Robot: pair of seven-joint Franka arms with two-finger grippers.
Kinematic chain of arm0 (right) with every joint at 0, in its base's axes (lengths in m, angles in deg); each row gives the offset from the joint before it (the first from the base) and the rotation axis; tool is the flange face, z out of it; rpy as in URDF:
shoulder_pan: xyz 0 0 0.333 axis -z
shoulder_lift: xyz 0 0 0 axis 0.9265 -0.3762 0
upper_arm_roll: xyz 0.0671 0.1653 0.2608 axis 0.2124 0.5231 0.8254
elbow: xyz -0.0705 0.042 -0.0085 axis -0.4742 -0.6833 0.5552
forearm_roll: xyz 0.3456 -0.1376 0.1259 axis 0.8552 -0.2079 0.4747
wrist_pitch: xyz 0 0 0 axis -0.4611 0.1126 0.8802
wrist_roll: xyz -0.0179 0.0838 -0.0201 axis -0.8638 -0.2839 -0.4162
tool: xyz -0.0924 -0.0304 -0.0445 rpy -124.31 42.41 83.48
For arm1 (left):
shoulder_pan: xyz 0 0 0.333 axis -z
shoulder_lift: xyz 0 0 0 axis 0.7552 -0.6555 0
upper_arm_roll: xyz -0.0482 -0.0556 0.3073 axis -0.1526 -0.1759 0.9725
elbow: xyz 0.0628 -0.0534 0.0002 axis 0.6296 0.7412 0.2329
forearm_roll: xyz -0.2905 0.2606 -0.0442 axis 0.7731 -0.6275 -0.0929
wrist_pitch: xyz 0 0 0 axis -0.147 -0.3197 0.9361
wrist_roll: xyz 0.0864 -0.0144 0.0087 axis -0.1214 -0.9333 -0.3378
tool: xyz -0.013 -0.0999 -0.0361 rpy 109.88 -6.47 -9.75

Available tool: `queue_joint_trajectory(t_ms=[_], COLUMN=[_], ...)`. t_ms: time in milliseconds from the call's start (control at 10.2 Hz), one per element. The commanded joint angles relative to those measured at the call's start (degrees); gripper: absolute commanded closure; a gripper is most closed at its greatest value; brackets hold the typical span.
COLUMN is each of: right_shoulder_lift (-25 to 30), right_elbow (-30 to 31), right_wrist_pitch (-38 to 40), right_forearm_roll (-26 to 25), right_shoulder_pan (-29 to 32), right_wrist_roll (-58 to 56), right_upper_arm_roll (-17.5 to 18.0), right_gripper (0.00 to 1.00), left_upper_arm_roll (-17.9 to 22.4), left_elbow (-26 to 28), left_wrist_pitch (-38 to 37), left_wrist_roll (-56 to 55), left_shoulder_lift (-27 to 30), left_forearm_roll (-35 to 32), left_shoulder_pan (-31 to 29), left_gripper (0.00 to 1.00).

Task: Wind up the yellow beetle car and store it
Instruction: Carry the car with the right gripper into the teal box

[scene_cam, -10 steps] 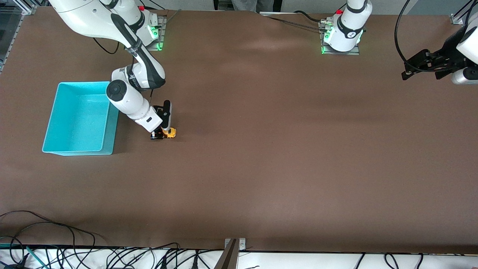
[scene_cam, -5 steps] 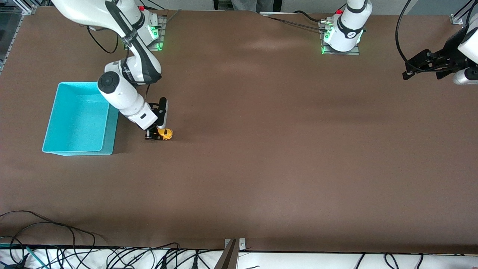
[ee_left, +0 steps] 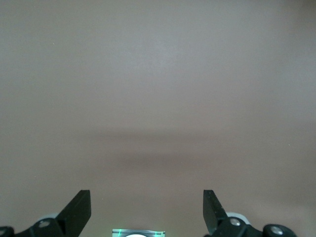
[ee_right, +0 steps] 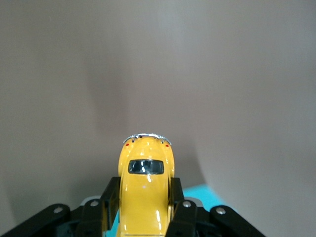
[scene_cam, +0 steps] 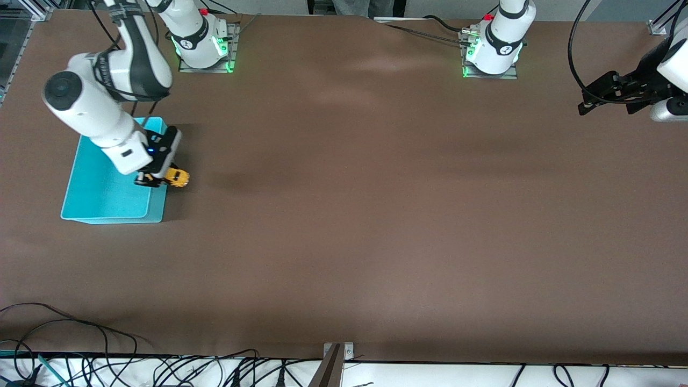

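My right gripper (scene_cam: 156, 180) is shut on the yellow beetle car (scene_cam: 176, 178) and holds it in the air over the turquoise bin's (scene_cam: 91, 199) rim, on the side toward the left arm's end. In the right wrist view the car (ee_right: 146, 182) sits clamped between the two black fingers (ee_right: 109, 197), its dark window up. A corner of the bin (ee_right: 210, 190) shows below it. My left gripper (scene_cam: 588, 102) is open and empty, waiting high at the left arm's end of the table; its wrist view shows only its fingertips (ee_left: 79, 207) over bare table.
The brown table (scene_cam: 376, 215) stretches wide between the two arms. Cables lie along the edge nearest the front camera (scene_cam: 161, 371). The arm bases (scene_cam: 492, 48) stand at the top edge.
My right gripper has lifted the yellow car off the table and carried it toward the right arm's end, from beside the bin to over its rim. The left arm has not moved.
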Motion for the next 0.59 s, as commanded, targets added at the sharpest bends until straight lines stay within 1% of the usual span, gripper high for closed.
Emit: queue_joint_trajectory(t_ms=[0,196,294,392,490], right_shoulder_lift=[1.11,-0.99,-2.04,-4.32,-6.78], right_elbow=[0.64,0.82,1.34,1.87,2.39], right_wrist_pitch=[3.04,2.34,1.04,-1.94,-4.92], right_forearm_roll=[-1.02,-1.02,-1.02,-0.94,-0.67], right_shoulder_pan=[-0.24,0.2,0.29,0.38,0.38], right_wrist_roll=[-3.19,-7.23,-8.03,-8.82,-10.57], right_upper_arm_roll=[-7.63,-14.24,-15.83,-17.42,-18.13], right_gripper=[1.0,1.0,1.0,1.0,1.0], left_upper_arm_roll=[0.42,0.42,0.42,0.42,0.42], left_elbow=[-2.25,-2.25,-2.25,-2.33,-2.33], left_wrist_pitch=[-1.6,-1.6,-1.6,-1.6,-1.6], left_wrist_roll=[-0.97,-0.97,-0.97,-0.97,-0.97], left_shoulder_lift=[-1.06,-1.06,-1.06,-1.06,-1.06], left_forearm_roll=[1.61,1.61,1.61,1.61,1.61], left_shoulder_pan=[0.32,0.14,0.14,0.06,0.06], left_gripper=[0.0,0.0,0.0,0.0,0.0])
